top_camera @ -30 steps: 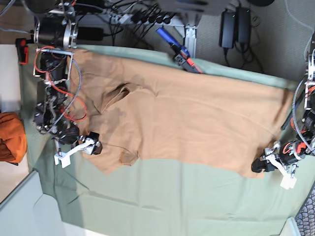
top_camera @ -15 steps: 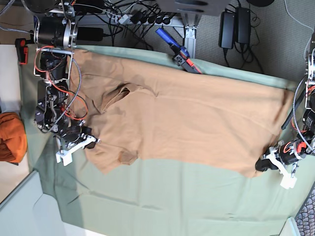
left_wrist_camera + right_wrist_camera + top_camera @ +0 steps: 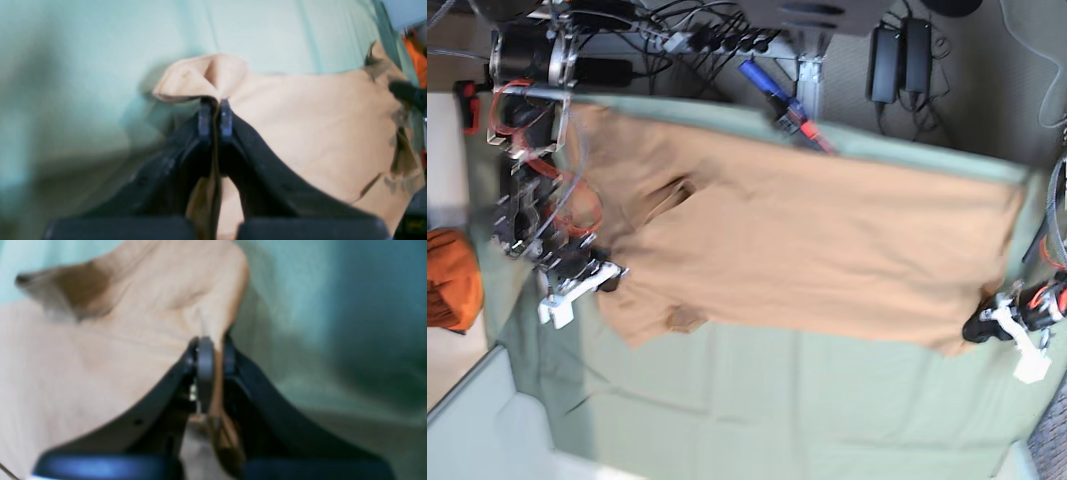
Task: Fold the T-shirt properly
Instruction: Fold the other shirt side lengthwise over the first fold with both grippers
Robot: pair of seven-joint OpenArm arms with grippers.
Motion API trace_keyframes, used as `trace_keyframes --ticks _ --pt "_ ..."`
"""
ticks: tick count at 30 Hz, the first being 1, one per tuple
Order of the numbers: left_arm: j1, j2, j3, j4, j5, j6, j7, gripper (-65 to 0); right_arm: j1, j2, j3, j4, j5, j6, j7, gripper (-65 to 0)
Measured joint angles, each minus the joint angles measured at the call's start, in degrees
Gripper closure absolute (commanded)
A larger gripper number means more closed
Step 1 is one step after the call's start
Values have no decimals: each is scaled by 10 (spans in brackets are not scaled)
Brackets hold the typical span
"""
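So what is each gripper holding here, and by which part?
Both hold the T-shirt: left gripper pinches a corner at one end, right gripper pinches the edge at the other end.

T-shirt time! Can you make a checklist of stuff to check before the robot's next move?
1. Left gripper shut on the T-shirt: ok, cloth runs between its fingers.
2. Right gripper shut on the T-shirt: ok, a fold is pinched.
3. Each gripper at its own end of the near edge: ok.
4. T-shirt lying flat: not ok, wrinkled near the neck opening.
5. T-shirt on the green cloth: ok.
6. Only one layer pinched: cannot tell, too blurry.
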Motion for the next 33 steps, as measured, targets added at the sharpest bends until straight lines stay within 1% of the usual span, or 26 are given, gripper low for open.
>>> trace_keyframes --ticks 3,5,9,13,16,22,27,28,29,30,31,33 --pt "28 -9 1 42 1 0 3 0 -45 9 -1 72 0 2 -3 0" --pt "41 -21 1 66 -2 0 2 0 -69 19 -1 112 1 2 -3 0" --pt "64 -38 1 86 -5 0 5 0 -109 37 11 155 4 2 -4 0" --pt "83 -48 1 96 -6 0 18 0 -141 37 43 176 9 3 -6 0" --pt "102 -49 1 109 -18 0 21 0 -163 37 65 188 13 3 -3 0" --pt "136 -54 0 154 -18 0 25 0 -216 37 103 216 16 4 -4 0" --pt "150 -52 -1 165 -18 0 26 0 -240 37 110 220 17 4 0 0" --pt "150 -52 -1 165 -18 0 26 0 -243 35 110 219 17 4 0 -91" --pt "150 -52 -1 165 -18 0 25 0 -245 35 110 219 15 4 0 -230" --pt "149 -52 -1 165 -18 0 25 0 -246 34 111 219 12 4 1 -355" --pt "149 -53 -1 165 -18 0 25 0 -247 34 111 219 14 4 2 -441" --pt "149 -52 -1 165 -16 0 25 0 -246 31 111 220 8 5 4 -447"
